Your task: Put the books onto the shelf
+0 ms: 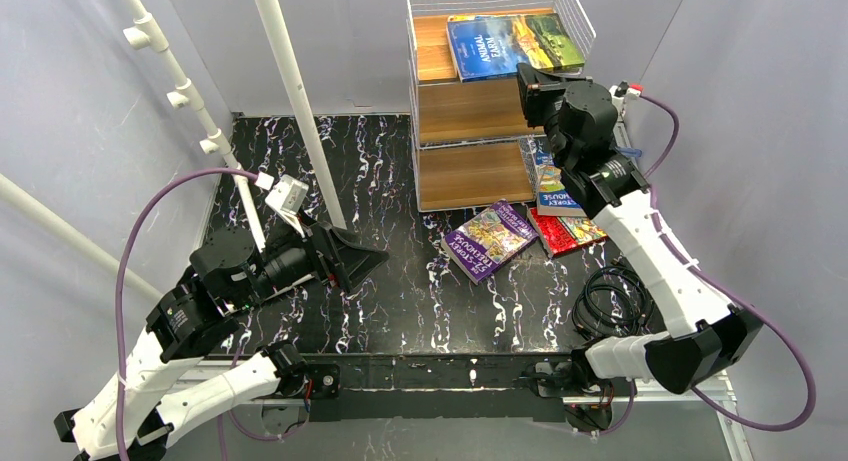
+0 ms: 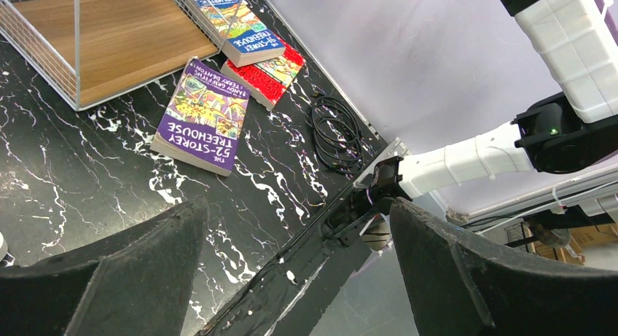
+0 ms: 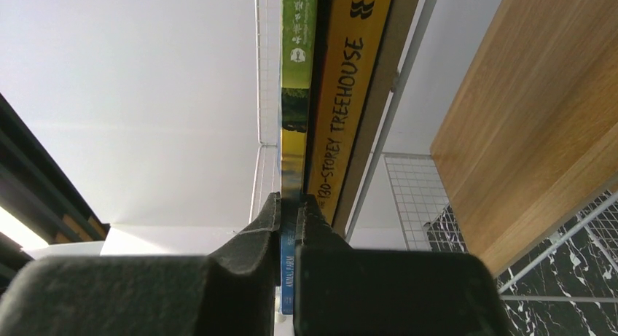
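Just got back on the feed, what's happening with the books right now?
The right claw is shut on the edge of Animal Farm, which lies on the top tier of the shelf over the yellow 130-Storey Treehouse. The left claw hangs open above the table, holding nothing. A purple book, a red book and a blue-spined book resting on it are on the table, not yet shelved.

The tabletop (image 1: 400, 281) is black, marble-patterned with white veins, and faintly shiny. The shelf (image 1: 470, 111) pairs thin white wire mesh with light wooden boards, smooth and matt, while the Animal Farm book (image 1: 515, 43) and the purple book (image 1: 490, 239) have glossy paper covers. The right fingers (image 3: 248, 278) are matt black and faintly grainy; the right arm's shell (image 1: 660, 251) is smooth white plastic.
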Robot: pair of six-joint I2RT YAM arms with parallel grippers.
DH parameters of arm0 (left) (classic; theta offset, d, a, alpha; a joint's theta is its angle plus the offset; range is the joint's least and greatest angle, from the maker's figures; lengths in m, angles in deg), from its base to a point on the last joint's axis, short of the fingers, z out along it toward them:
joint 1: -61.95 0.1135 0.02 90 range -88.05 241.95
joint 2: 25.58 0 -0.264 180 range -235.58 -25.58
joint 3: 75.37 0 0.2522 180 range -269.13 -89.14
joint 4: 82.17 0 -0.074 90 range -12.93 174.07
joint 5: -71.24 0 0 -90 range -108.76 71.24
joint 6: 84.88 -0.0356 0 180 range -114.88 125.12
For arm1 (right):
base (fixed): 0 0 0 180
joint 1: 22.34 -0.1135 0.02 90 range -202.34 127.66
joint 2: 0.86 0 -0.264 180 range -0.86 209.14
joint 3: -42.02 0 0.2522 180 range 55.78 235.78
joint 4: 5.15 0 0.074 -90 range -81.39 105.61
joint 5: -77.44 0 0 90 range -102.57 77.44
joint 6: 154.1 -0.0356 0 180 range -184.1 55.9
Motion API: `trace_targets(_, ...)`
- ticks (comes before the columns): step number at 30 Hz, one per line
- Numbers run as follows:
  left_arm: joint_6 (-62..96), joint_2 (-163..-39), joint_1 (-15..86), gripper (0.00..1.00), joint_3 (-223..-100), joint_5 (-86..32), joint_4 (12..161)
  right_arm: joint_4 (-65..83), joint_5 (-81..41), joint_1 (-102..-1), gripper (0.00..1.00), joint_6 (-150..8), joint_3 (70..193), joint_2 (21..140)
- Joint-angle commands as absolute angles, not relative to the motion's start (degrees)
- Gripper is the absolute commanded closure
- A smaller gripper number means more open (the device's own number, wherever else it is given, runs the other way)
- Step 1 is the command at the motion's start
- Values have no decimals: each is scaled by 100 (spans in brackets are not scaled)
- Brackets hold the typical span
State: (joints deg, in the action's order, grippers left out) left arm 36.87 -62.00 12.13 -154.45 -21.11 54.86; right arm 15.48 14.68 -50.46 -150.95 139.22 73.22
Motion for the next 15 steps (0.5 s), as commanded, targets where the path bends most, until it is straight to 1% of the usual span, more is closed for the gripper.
trace_targets(1, 3663, -6187, 1220, 8, -15450, -2026, 5434, 1195, 1841, -5021, 99, -15236, 14458, 7449)
trace_targets(7, 3663, -6232, 1220, 7, -15466, -2023, 5436, 1293, 1873, -5021, 99, -15425, 14715, 7692)
trace_targets(15, 3641, -6242, 1221, 7, -15474, -1996, 5436, 1355, 1981, -5026, 99, -15625, 14731, 7790)
